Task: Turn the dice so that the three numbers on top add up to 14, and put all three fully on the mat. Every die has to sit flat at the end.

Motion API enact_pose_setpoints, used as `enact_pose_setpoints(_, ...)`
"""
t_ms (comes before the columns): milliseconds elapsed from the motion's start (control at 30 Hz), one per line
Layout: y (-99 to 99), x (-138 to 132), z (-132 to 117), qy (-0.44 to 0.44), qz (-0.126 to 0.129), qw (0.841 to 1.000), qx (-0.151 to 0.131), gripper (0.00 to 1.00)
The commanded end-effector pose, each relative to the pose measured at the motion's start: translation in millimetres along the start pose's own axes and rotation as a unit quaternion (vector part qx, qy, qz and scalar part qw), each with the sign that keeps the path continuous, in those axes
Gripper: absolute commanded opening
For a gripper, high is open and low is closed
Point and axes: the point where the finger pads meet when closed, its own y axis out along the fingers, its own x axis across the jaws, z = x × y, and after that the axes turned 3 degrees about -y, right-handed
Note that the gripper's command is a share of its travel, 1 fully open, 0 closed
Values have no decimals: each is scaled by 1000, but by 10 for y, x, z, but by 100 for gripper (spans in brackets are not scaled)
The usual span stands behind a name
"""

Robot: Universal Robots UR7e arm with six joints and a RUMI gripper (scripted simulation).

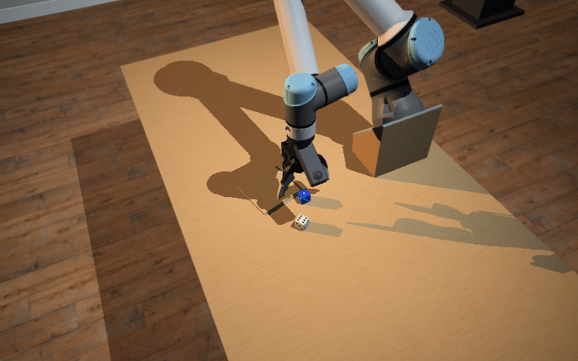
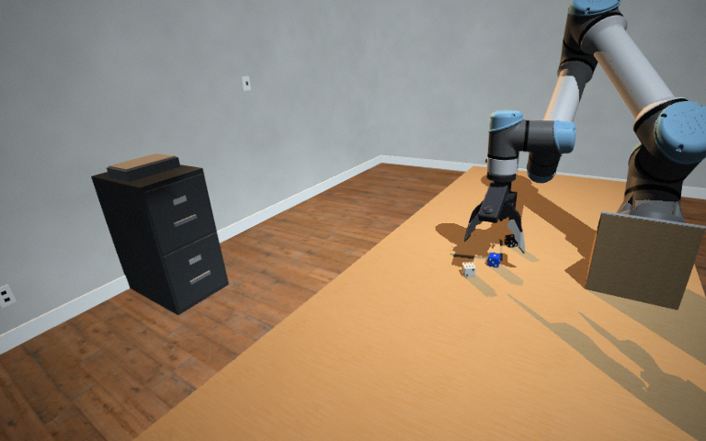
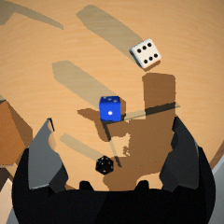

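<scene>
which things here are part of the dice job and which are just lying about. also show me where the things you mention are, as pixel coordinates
Part of the job:
- white die [image 1: 302, 222] [image 2: 469, 269] [image 3: 146, 53]
- blue die [image 1: 303, 196] [image 2: 494, 260] [image 3: 110, 109]
- black die [image 2: 510, 241] [image 3: 105, 164]
- open gripper [image 1: 301, 190] [image 2: 495, 246] [image 3: 113, 119]

Not part of it:
- black filing cabinet [image 2: 171, 239]
- flat box on the cabinet [image 2: 142, 165]
- wall outlets [image 2: 245, 83]

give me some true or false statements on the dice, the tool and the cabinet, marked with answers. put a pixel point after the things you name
1. The white die [image 1: 302, 222] [image 2: 468, 269] [image 3: 146, 53] has six pips on top. True.
2. The tool [image 1: 298, 191] [image 2: 495, 245] [image 3: 113, 119] is closed on the blue die [image 1: 303, 196] [image 2: 493, 260] [image 3: 110, 108]. False: it is open and holds nothing.
3. The black die [image 2: 510, 241] [image 3: 104, 164] lies between the other two. False: the blue die is the middle one.
4. No two dice touch. True.
5. The filing cabinet [image 2: 161, 239] is white. False: it is black.
</scene>
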Motion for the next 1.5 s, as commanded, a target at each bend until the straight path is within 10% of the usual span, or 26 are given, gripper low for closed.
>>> enact_pose_setpoints(0,-3,36,51,0,0,1000,0,100)
enact_pose_setpoints(633,-3,492,753,0,0,1000,0,100)
enact_pose_setpoints(1467,-3,513,785,0,0,1000,0,100)
